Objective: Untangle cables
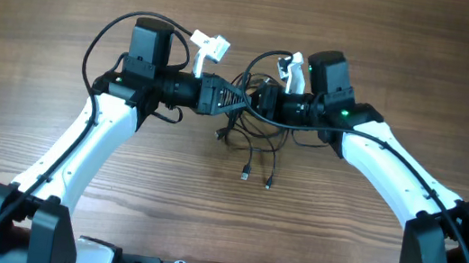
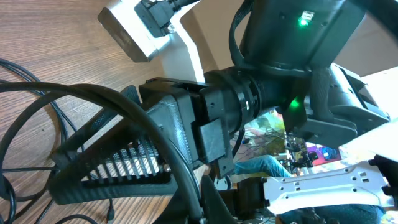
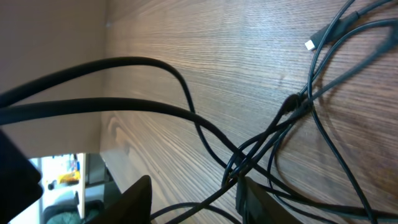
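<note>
The cables [image 1: 245, 133] lie in a tangled bundle near the middle of the tabletop [image 1: 51, 7]. Two plug ends [image 1: 246, 176] trail toward 6 o'clock. My left tool [image 1: 234, 101] reaches in from 9 o'clock and my right tool [image 3: 194, 198] from 3 o'clock, and they meet at the bundle. The right tool's fingers [image 3: 140, 200] stand apart, with strands crossing just ahead of them. The left tool is closed.
</note>
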Robot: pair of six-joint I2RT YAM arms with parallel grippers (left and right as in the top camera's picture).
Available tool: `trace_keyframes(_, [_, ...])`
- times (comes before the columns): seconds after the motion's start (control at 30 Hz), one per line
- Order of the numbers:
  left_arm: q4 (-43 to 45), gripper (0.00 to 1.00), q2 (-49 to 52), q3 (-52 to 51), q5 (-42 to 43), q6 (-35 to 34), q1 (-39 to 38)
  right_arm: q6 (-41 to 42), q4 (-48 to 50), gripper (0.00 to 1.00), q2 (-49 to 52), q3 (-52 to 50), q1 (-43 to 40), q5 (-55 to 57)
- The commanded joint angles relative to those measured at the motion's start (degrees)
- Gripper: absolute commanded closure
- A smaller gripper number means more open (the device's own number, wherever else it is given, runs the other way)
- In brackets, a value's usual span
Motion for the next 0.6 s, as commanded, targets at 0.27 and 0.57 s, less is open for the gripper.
trace_keyframes(0.27, [-20.90, 0.27, 0.22, 0.26, -67.80, -12.41, 0.63, -3.65, -10.78, 0.50, -0.94, -0.57, 0.50, 17.53])
trace_keyframes(0.57, [-15.76, 0.65, 0.22, 0.26, -50.45, -11.96, 0.46, -4.98, -10.88, 0.51, -0.94, -0.57, 0.50, 16.68])
